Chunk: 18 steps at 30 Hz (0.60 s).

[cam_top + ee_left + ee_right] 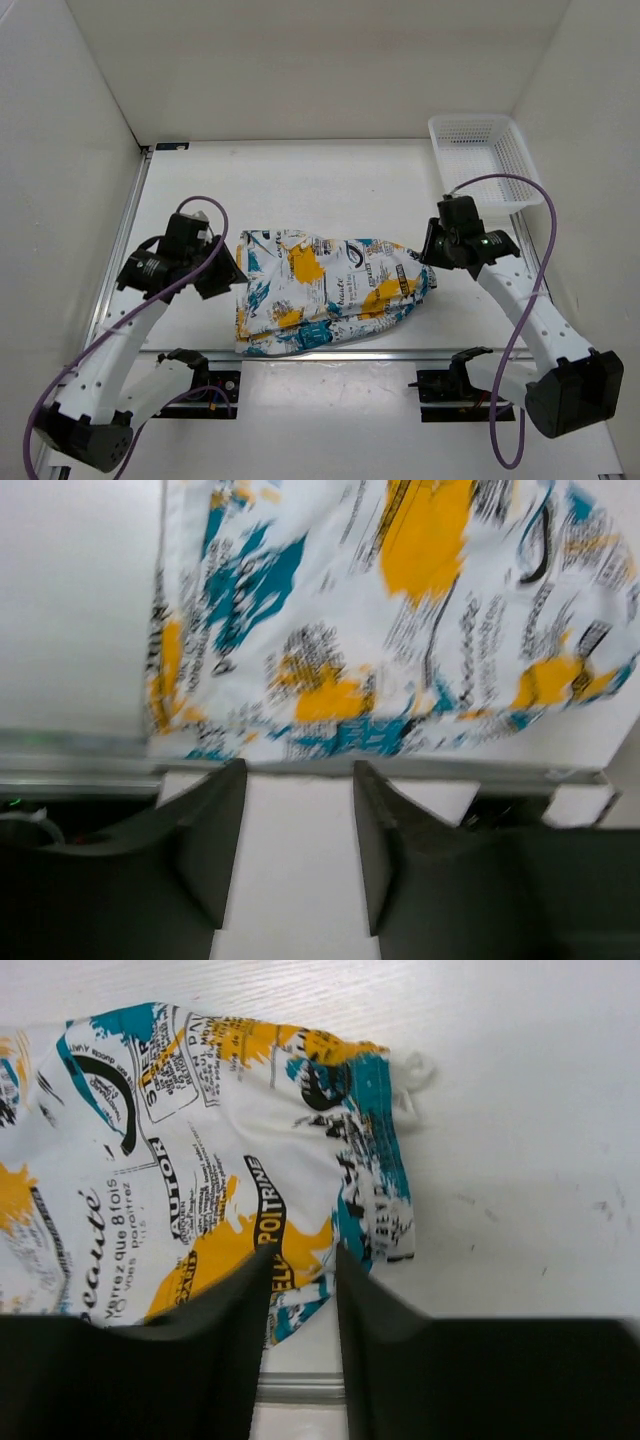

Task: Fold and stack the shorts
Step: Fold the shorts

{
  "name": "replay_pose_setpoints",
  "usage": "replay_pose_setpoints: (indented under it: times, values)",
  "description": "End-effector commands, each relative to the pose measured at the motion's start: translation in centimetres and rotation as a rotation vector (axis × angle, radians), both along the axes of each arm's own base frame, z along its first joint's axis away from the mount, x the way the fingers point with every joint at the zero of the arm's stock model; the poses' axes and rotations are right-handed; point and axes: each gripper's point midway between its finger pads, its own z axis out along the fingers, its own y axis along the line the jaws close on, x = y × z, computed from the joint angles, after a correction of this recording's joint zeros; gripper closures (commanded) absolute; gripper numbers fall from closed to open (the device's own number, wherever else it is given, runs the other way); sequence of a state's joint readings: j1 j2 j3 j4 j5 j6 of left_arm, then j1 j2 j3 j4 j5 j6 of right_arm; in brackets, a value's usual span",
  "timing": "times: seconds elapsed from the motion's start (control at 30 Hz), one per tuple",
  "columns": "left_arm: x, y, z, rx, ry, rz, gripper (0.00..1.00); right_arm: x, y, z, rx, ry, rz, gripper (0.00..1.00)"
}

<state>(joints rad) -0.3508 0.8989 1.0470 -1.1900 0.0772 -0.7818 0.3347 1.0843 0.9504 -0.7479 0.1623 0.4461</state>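
On the white table [330, 190], near its front edge, the shorts [320, 290] lie roughly folded, white with yellow-orange, teal and black print. The left gripper [295, 810] gapes empty beside them. The right gripper [302, 1285], narrowly parted, sits over their end; whether it holds cloth is unclear.

- From where I stand I count one pair of shorts [330, 292], white with a yellow, teal and black print.
- There is one table [330, 185], white.
- There is one basket [490, 160], of white plastic mesh.
- There are two arms: the left arm [120, 350] and the right arm [530, 310].
- There are two grippers, one on each arm: the left gripper [298, 775] and the right gripper [303, 1255].
- Each gripper has two dark fingers [205, 830], so four in total.
- There are two purple cables [195, 205], one along each arm.
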Motion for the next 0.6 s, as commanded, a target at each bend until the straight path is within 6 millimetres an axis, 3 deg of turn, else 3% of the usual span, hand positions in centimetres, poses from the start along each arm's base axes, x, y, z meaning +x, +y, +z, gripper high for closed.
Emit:
replay_pose_setpoints:
  times: [0.0, 0.03, 0.1, 0.13, 0.17, 0.23, 0.37, 0.57]
  values:
    - [4.4, -1.1, -0.4, 0.021, -0.065, -0.023, 0.54, 2.5, 1.9, 0.8, 0.050, -0.038, 0.013, 0.81]
    - [6.0, -1.7, -1.8, 0.029, -0.042, -0.023, 0.69, 2.6, 2.9, 0.6, 0.074, -0.026, 0.053, 0.84]
    - [7.3, -2.2, -3.5, 0.045, 0.004, -0.024, 0.75, 2.2, 5.4, -1.3, 0.131, 0.059, 0.133, 0.87]
    - [8.2, -2.2, -5.4, 0.079, 0.060, -0.006, 0.77, 2.3, 6.3, -1.7, 0.154, 0.075, 0.149, 0.88]
    - [8.9, -2.3, -6.3, 0.092, 0.073, -0.001, 0.83, 2.1, 6.8, -3.3, 0.152, 0.121, 0.163, 0.90]
    - [10.0, -2.4, -8.3, 0.125, 0.129, 0.014, 0.84, 1.2, 7.8, -5.3, 0.163, 0.161, 0.159, 0.91]
    - [11.8, -2.8, -11.0, 0.156, 0.193, 0.024, 0.84, 1.0, 7.7, -8.8, 0.142, 0.205, 0.111, 0.91]
    - [15.4, -4.4, -12.7, 0.143, 0.195, 0.028, 0.84, 1.5, 7.4, -12.7, 0.094, 0.257, 0.090, 0.91]
